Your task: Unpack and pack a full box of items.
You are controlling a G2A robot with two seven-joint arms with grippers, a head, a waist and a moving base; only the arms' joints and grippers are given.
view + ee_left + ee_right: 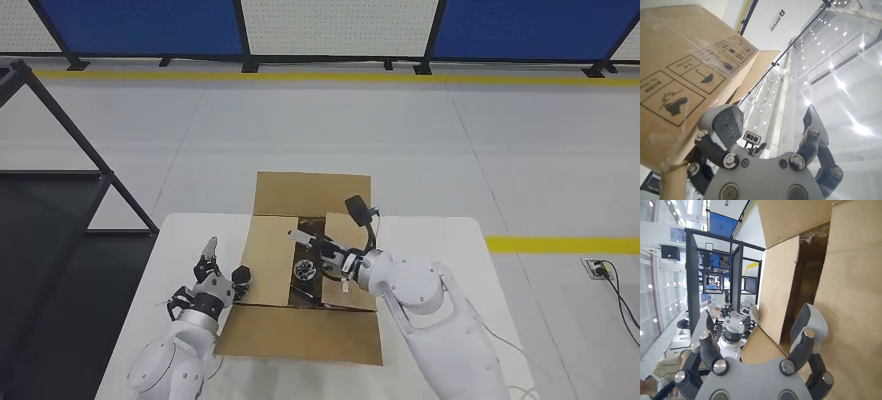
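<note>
A brown cardboard box [300, 335] stands on the white table [450, 240] with its far and near flaps folded outward and its two side flaps folded in. My right gripper [318, 252] hangs open over the dark opening [806, 262], one finger [808, 321] against the flap beside the gap and nothing held between them. My left gripper [222, 265] is open at the box's left side, next to the outer wall with printed symbols [677, 56]. One of its fingers [728, 123] lies close to the flap's edge. A dark round thing [305, 268] shows inside the box; I cannot tell what it is.
A black metal rack [60, 200] stands left of the table. Blue and white partition panels [340, 25] line the far side of the floor, with a yellow line [560, 243] to the right. Bare tabletop lies right of the box.
</note>
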